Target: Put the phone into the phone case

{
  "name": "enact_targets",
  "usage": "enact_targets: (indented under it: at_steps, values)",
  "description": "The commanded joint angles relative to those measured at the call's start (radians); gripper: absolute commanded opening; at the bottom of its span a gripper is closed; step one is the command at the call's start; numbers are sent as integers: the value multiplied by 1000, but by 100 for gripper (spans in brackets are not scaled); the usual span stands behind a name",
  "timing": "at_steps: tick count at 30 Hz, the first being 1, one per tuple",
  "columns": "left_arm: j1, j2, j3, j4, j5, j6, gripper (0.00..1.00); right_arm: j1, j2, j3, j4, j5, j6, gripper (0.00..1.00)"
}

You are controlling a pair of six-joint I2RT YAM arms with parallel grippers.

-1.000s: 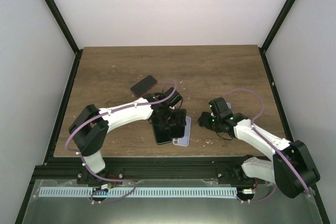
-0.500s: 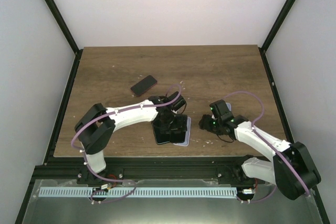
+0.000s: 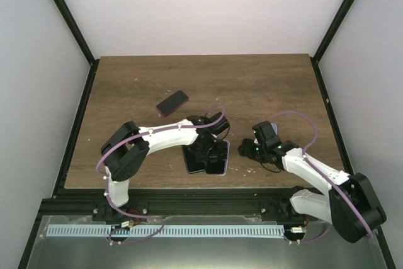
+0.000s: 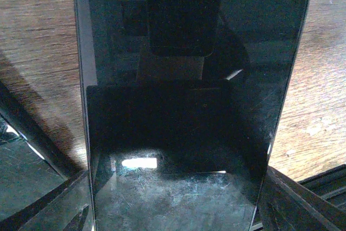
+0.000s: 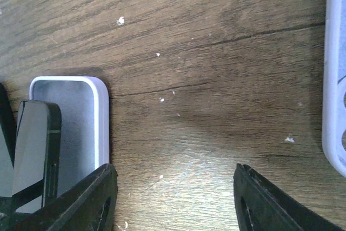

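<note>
A black phone fills the left wrist view, and my left gripper is shut on it across its width, one finger at each lower corner. From above, the left gripper holds this phone over the lavender phone case near the table's front edge. In the right wrist view the case lies open side up, with the phone's edge tilted down into it. My right gripper is open over bare wood just right of the case, nothing between its fingers.
Another black phone lies flat just left of the case. A dark phone lies farther back on the wooden table. A second lavender case lies right of my right gripper. Black frame posts line the table's sides.
My left gripper has lowered the phone a little over the lavender case. The right gripper has barely shifted.
</note>
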Motion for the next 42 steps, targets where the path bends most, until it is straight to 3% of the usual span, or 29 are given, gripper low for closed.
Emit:
enact_targets:
  at_steps: [1, 11, 15, 22, 30, 42]
  values:
    - [-5, 14, 40, -27, -12, 5, 74, -13, -27, -11, 24, -10, -15, 60]
    - [-5, 36, 83, -64, -31, 7, 93, -11, -49, -8, 21, -22, -23, 60]
    - [-5, 35, 85, -69, -36, 6, 94, -11, -65, -6, 23, -31, -26, 60]
    - [6, -26, 65, -75, -75, 21, 80, -11, -65, -26, 79, -181, -25, 59]
    - [41, -183, -141, 59, -9, 91, 65, -11, -15, -40, 135, -283, -6, 56]
    - [29, -257, -324, 124, 25, 132, 48, -7, 144, -35, 251, -385, 13, 43]
